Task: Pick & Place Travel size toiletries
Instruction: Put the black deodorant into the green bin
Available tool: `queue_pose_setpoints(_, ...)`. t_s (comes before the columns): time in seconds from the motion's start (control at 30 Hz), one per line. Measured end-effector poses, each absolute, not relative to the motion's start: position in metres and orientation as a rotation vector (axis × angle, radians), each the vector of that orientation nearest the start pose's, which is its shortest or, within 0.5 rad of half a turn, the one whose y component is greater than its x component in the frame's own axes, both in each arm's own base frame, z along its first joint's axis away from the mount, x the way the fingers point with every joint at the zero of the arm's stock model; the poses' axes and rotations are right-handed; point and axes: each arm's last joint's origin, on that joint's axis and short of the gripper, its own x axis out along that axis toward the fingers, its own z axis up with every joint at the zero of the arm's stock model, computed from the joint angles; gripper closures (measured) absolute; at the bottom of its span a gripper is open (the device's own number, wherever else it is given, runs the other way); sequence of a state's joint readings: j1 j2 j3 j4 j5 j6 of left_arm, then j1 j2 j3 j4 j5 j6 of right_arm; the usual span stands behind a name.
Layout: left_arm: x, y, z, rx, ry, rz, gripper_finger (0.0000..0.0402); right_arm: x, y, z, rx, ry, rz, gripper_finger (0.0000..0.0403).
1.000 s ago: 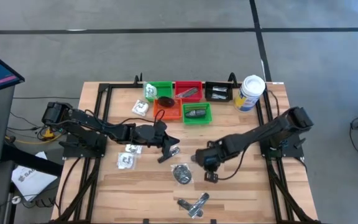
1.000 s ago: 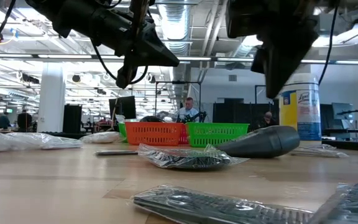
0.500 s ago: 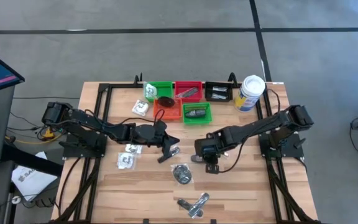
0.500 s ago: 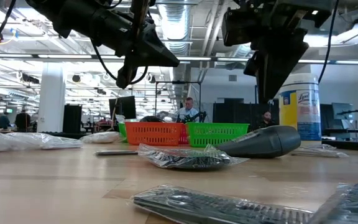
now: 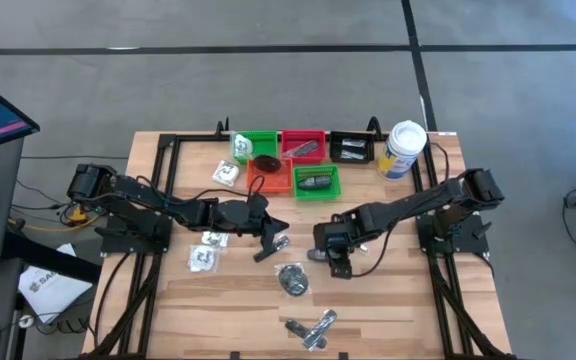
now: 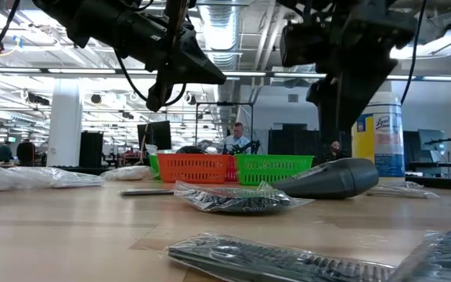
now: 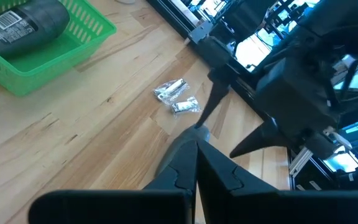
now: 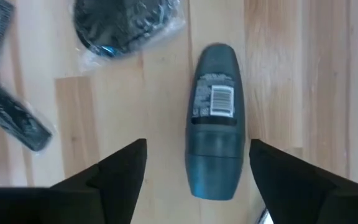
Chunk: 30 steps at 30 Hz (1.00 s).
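One dark grey oval [image 8: 214,121] lies on the bench [image 5: 388,300]. It sits between the wide-open, empty right pincer [image 8: 194,163] fingers. The left pincer [image 7: 196,144] is closed, empty.

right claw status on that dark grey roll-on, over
Right claw open, hovering above dark grey roll-on, which lies flat on table, not gripped. Left claw shut, empty, mid-table. Bagged black round piece close by, not blocking.

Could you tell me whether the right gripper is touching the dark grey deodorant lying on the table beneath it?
Apart. In the right wrist view, the right gripper has its fingers spread either side of the dark grey deodorant, with bare wood showing between each finger and it.
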<state>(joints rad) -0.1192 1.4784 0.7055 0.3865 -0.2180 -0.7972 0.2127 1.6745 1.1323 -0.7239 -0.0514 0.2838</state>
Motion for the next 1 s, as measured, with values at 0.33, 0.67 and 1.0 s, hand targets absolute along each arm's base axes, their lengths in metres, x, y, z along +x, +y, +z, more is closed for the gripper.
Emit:
queue_pose_setpoints(0.33,0.3,-0.03,0.202,-0.722,0.32,0.243,0.0402,0.319,0.069,0.187,0.086,1.254,0.031,0.0126)
queue_pose_setpoints(0.67,0.3,-0.031,0.202,-0.723,0.325,0.233,0.0402,0.32,0.07,0.163,0.078,1.37,0.008,0.0126)
queue_pose_setpoints(1.0,0.3,-0.031,0.202,-0.721,0.326,0.231,0.0402,0.322,0.071,0.161,0.08,1.329,0.023,0.0126)
